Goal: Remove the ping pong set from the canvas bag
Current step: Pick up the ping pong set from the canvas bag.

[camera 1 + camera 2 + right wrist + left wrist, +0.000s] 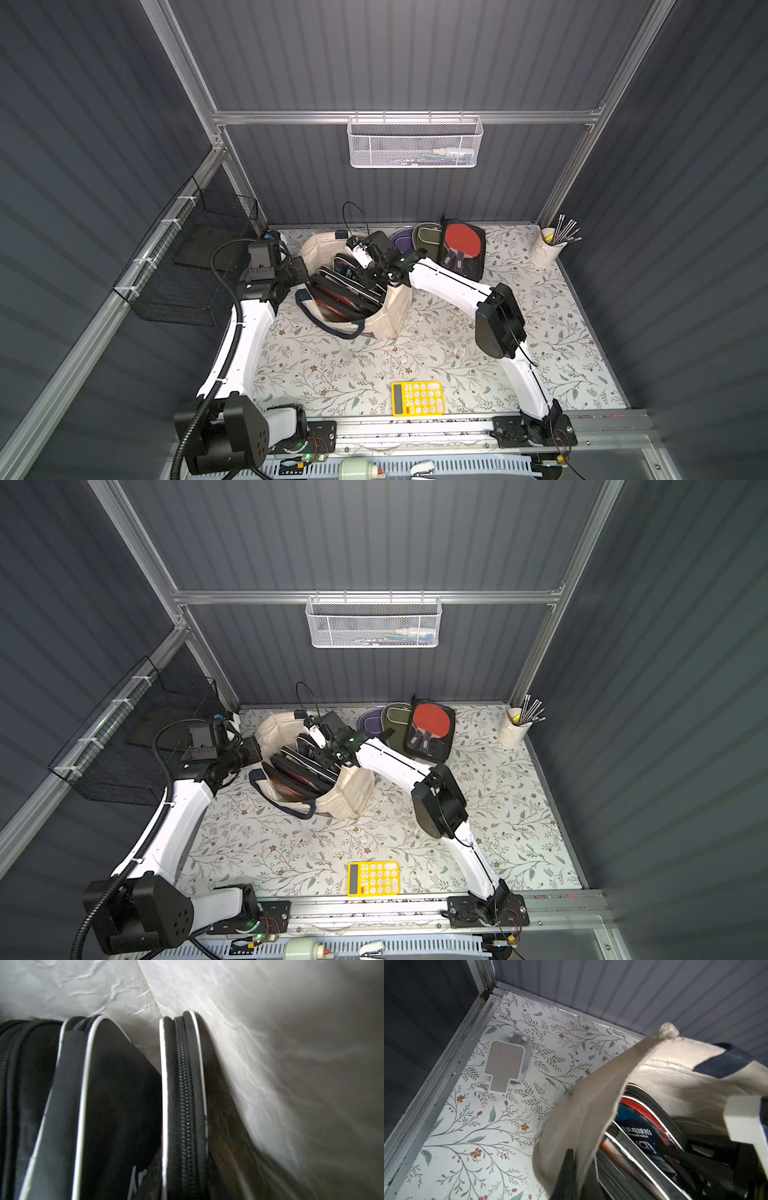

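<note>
Left fingers (569, 1169) pinch canvas bag (591, 1103); cases (347, 291) edge-up.

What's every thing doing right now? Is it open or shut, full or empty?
canvas bag: standing, mouth open, zipped black cases inside.
left tool: shut on the bag's rim.
right tool: down in the bag; open or shut, can't tell.
black case: on the table, zipped shut, red paddle showing.
calculator: flat, keys up.
pen cup: upright, holding pens.
</note>
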`<state>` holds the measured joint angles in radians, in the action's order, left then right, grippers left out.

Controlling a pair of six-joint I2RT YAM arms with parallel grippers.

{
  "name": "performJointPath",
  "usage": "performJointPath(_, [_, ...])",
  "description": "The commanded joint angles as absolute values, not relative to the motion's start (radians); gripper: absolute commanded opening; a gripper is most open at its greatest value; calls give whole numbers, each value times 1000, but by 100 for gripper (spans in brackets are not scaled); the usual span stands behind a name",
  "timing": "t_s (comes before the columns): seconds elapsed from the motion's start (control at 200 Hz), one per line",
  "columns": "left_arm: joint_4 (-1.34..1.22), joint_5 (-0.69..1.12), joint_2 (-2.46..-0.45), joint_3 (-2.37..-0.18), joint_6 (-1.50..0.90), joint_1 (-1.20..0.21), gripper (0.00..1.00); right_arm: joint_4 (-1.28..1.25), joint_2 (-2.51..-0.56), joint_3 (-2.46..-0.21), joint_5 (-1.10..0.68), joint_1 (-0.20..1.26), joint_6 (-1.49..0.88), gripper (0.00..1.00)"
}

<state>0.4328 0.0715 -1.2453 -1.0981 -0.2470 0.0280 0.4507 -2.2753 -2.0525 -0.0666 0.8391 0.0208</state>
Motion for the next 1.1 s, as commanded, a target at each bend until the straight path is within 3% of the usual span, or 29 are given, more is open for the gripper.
performJointPath(0.0, [460, 80, -1226, -1087, -234, 32, 0, 501, -2279, -2003, -64, 851, 25, 4])
performJointPath(0.06, [461, 82, -1228, -1086, -235, 32, 0, 494, -2266, -1997, -62, 852, 29, 0])
performJointPath(1.096, [426, 97, -1235, -1111, -257, 39, 0, 547, -2053, -2156, 22, 907, 53, 0])
